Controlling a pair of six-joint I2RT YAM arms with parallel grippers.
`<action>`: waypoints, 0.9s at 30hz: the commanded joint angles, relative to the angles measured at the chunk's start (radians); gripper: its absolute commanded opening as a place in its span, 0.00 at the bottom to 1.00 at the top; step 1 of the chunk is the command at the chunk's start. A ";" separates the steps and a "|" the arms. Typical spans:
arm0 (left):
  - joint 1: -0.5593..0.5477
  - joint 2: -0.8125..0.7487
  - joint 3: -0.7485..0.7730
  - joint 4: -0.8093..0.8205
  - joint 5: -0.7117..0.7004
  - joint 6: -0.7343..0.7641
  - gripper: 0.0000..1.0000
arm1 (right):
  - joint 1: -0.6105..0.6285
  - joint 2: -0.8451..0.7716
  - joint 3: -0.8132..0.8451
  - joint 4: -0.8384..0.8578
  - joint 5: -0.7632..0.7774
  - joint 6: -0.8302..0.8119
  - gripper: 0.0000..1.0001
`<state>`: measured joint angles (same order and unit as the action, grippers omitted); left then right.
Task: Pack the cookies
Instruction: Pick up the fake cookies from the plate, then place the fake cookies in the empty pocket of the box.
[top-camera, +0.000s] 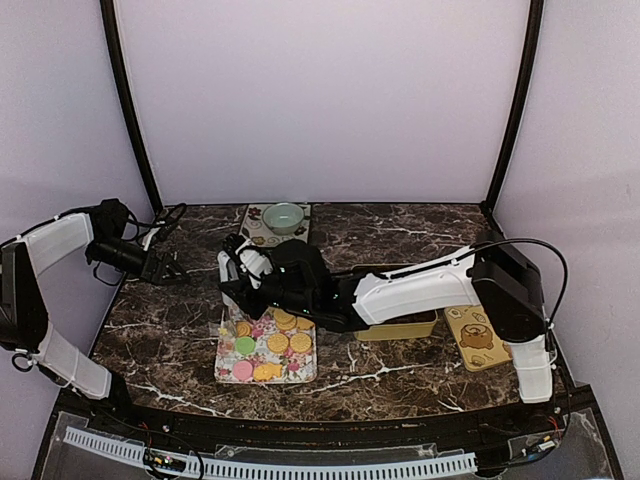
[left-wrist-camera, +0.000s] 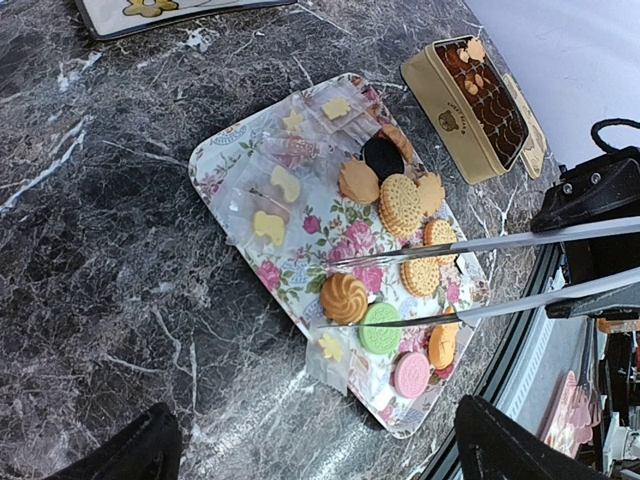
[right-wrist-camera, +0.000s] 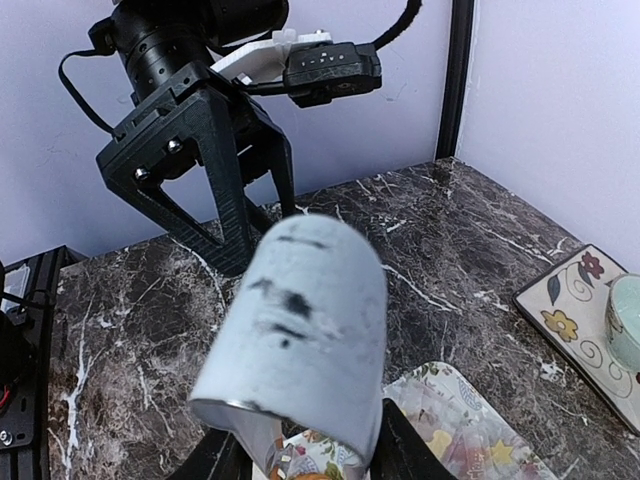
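Roughly early-to-mid task, by the look of it: most of the cookies (left-wrist-camera: 400, 205) lie loose on the floral tray (left-wrist-camera: 215, 165) at the centre-front of the marble table (left-wrist-camera: 90, 260). There are ribbed golden rounds, a green, a pink, one dark brown, plus a few leaf shapes. A few small yellow ones sit inside clear bags (left-wrist-camera: 270, 200) on one half of the tray, so some wrapping seems done. The gold tin (left-wrist-camera: 452, 118) stands open near the tray w/ dark contents and a couple of golden pieces on top; can't tell how full it is. Its bear lid (top-camera: 476, 340) lies near the right arm's base. The right gripper (top-camera: 240, 275) reaches over the tray, clamped partway on long metal tongs (left-wrist-camera: 500, 242). In its own wrist view a pale wrapped cylinder fills the foreground, prob. the tongs' handle. Tong tips are spread and carry nothing, hovering by the swirl cookie (left-wrist-camera: 343, 298) and the green cookie (left-wrist-camera: 380, 328). The left gripper (right-wrist-camera: 262, 238) hangs off to the left w/ fingers spread wide, nothing between them. Left to do, as a judgement: approx a dozen loose cookies need picking and packing, and the tin isn't closed.
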<state>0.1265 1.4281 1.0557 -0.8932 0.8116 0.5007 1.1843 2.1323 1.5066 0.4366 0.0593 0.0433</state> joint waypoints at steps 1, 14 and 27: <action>0.006 -0.026 -0.013 -0.035 0.018 0.015 0.98 | -0.005 0.005 -0.022 0.059 0.012 0.013 0.39; 0.006 -0.018 -0.017 -0.033 0.027 0.027 0.98 | -0.036 -0.103 -0.107 0.054 0.078 -0.042 0.26; 0.006 -0.031 -0.063 -0.022 0.054 0.101 0.96 | -0.100 -0.277 -0.170 0.058 0.047 -0.007 0.26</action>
<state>0.1265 1.4097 1.0050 -0.8921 0.8448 0.5674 1.1061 1.9530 1.3602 0.4385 0.1116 0.0193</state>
